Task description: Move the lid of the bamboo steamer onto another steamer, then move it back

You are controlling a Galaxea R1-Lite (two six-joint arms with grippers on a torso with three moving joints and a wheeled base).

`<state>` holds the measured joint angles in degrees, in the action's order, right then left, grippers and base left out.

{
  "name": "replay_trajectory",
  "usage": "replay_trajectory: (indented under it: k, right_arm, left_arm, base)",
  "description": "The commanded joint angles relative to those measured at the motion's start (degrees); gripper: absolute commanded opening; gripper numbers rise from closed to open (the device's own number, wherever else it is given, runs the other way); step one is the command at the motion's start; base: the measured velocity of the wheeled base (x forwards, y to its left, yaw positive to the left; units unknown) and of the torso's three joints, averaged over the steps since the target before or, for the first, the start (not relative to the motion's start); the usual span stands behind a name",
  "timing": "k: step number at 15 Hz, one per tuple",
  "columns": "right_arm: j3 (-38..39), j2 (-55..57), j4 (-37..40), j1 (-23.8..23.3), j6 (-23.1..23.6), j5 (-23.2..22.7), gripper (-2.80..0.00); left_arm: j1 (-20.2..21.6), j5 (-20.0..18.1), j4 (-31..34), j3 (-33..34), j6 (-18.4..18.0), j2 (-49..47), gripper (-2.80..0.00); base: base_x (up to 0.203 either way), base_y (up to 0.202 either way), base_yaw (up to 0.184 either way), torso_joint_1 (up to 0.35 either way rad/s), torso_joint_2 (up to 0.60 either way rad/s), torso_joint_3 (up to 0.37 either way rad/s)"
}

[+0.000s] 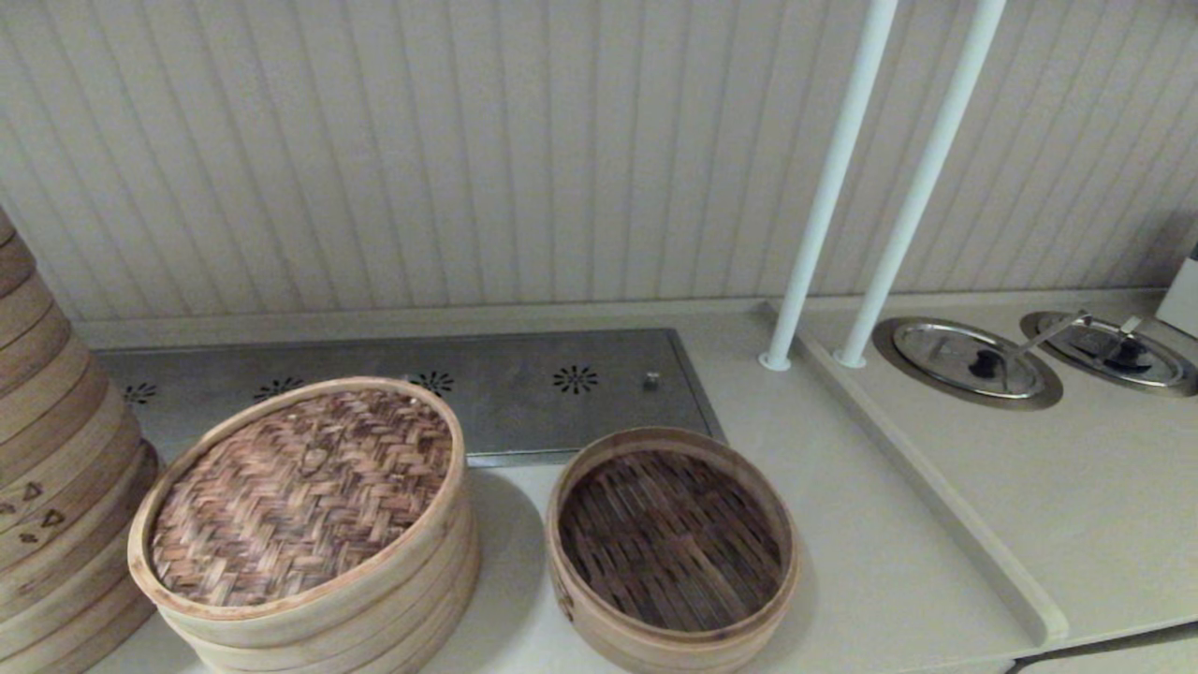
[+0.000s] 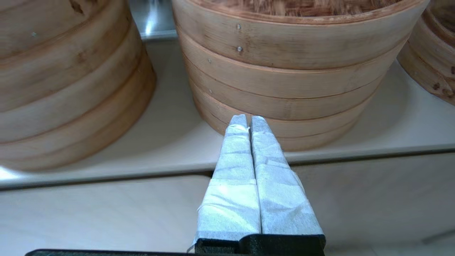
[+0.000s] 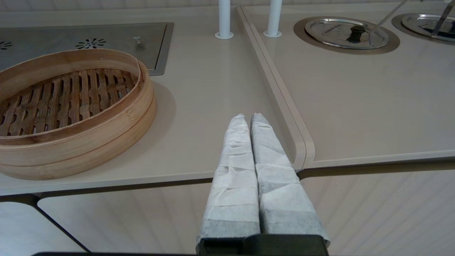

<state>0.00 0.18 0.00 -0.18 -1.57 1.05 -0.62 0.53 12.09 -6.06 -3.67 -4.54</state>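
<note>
- Here, the bamboo steamer lid (image 1: 301,496) sits on top of a short pile of baskets (image 1: 374,608) at the near left of the counter (image 1: 870,562), its woven top lying flat.
- Just right of that pile, apart from it, stands another steamer (image 1: 672,548), a low basket with its dark slatted floor showing and nothing in it.
- A tall stack of baskets (image 1: 47,468) rises at the far left edge, close beside the lidded pile.
- The left gripper (image 2: 247,121) hangs off the near edge of the counter, above the level of the counter top, aimed at the base of the lidded pile; its wrapped fingers are pressed together and hold nothing. The lid lies above and beyond them, untouched.
- The right gripper (image 3: 247,119) likewise hangs off the near edge, to the right of the open basket and well apart from it; its jaws are closed flat against each other, empty.
- Far right, two metal covers (image 1: 969,358) are set into the counter to the right of two white poles (image 1: 828,187).
</note>
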Motion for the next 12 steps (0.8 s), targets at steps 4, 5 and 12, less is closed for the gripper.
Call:
replay_trajectory:
  k: [4,5,12]
  right_arm:
    - [0.18,0.02,0.0,0.01,-0.01,0.01,-2.8]
    - [0.18,0.08,0.0,0.01,-0.01,0.01,-2.8]
    - [0.18,-0.01,0.0,0.01,-0.01,0.01,-2.8]
  left_arm:
    - [0.18,-0.26,-10.53,4.95,-0.17,4.84,-2.8]
    - [0.18,-0.27,-11.73,5.44,-0.02,4.9,-2.8]
    - [0.18,-0.8,-12.35,5.89,-2.74,4.54,-2.8]
  base:
    - [0.0,0.0,0.0,0.0,0.0,0.0]
    - [0.0,0.0,0.0,0.0,0.0,0.0]
    - [0.0,0.0,0.0,0.0,0.0,0.0]
